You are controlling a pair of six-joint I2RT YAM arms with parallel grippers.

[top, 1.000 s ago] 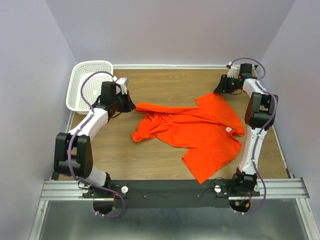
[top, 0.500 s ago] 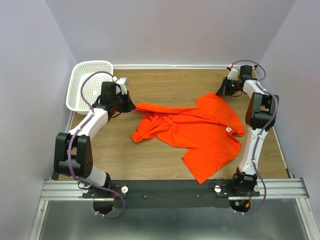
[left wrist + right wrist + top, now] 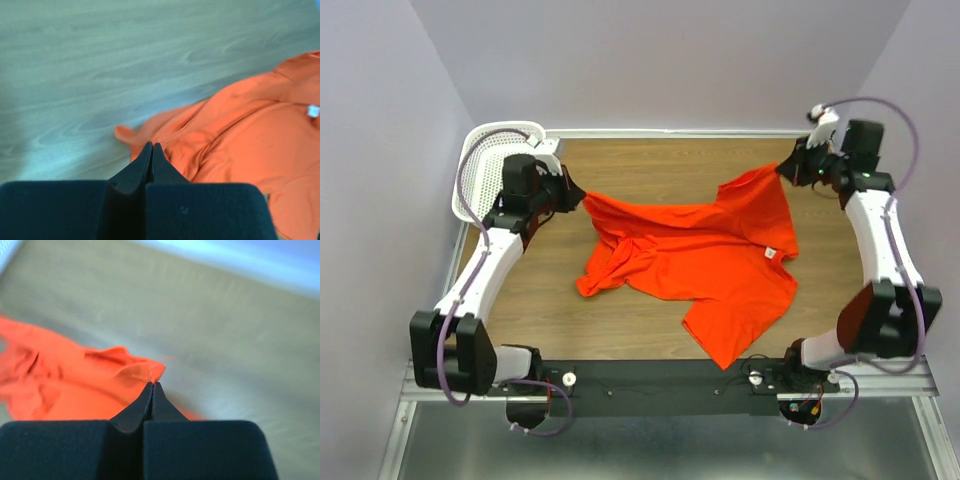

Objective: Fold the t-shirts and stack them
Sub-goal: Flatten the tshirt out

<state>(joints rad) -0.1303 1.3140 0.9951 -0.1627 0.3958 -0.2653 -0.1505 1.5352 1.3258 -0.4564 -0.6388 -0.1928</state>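
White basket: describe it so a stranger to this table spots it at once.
Look at the wooden table, then its far left corner. There stands the white basket, rigid plastic riddled with small holes, unlike the soft orange-red t-shirt spread across the middle.

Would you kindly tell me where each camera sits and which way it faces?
Top external: above and behind the arms, looking down at the table, t-shirt and basket; both arms show.
Left wrist: on the left arm, looking past its shut left hand gripping the t-shirt.
Right wrist: likewise; right hand pinches another edge.
Shared: every view shows the t-shirt.
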